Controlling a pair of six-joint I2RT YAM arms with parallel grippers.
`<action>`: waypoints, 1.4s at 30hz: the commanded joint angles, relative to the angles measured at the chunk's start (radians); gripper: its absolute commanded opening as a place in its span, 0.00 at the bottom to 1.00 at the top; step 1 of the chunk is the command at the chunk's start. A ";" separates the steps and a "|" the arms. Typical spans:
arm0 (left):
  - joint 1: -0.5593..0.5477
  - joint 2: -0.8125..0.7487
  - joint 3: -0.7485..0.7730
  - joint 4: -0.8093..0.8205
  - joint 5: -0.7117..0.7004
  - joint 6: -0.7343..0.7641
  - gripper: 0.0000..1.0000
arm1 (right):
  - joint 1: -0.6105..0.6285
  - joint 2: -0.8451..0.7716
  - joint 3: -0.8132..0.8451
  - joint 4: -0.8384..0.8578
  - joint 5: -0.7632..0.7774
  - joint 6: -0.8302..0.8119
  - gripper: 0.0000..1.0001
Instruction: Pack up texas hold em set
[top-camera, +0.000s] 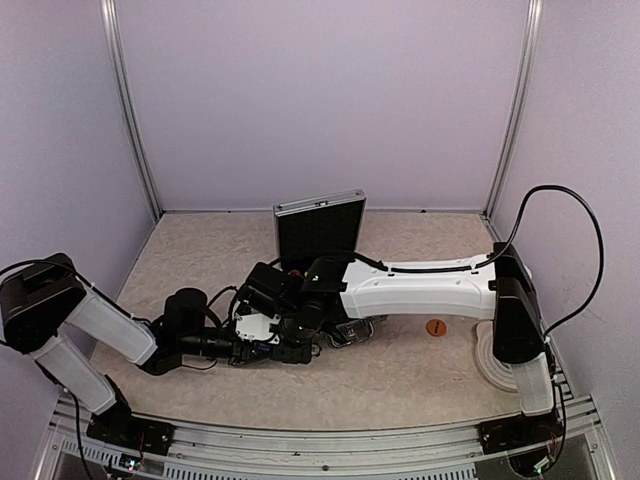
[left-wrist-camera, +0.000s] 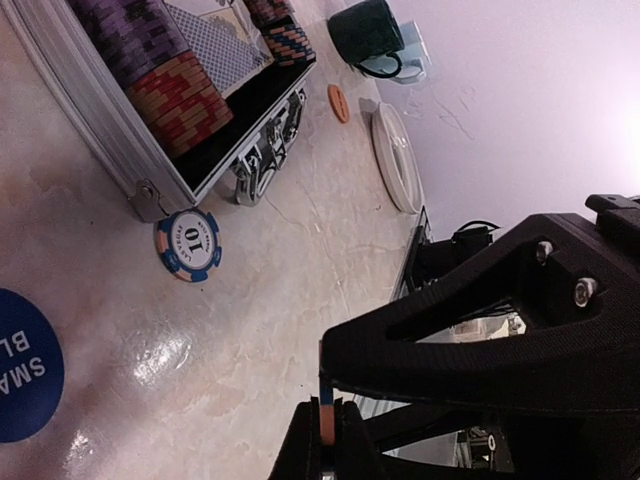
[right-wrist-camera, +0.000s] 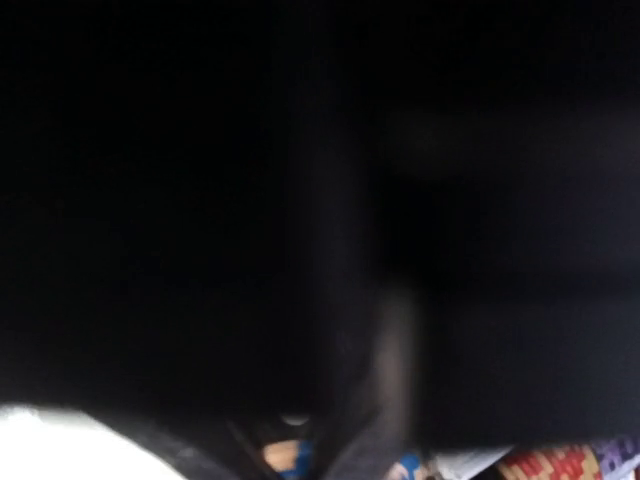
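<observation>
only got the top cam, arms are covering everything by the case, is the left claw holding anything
Observer: Yes. The left wrist view shows the left claw shut on a thin orange-and-blue chip, held edge-on.
Operator: any loose ones lying around
Observer: One blue-and-white chip marked 10 lies flat just outside the case, by its corner.
Operator: right wrist cam any help
Observer: Hardly. It is almost all dark; slivers of orange-and-blue, red-and-yellow and purple chips show at its bottom edge.
</observation>
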 joint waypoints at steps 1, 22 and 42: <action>-0.010 0.048 0.031 0.210 0.082 -0.078 0.00 | -0.006 -0.013 0.017 -0.002 0.031 -0.002 0.43; -0.114 0.082 0.666 -0.634 -0.245 0.589 0.00 | -0.179 -0.662 -0.528 0.231 0.258 0.366 0.99; -0.262 0.783 1.610 -1.367 -0.433 1.250 0.00 | -0.278 -1.098 -0.894 0.228 0.435 0.644 0.99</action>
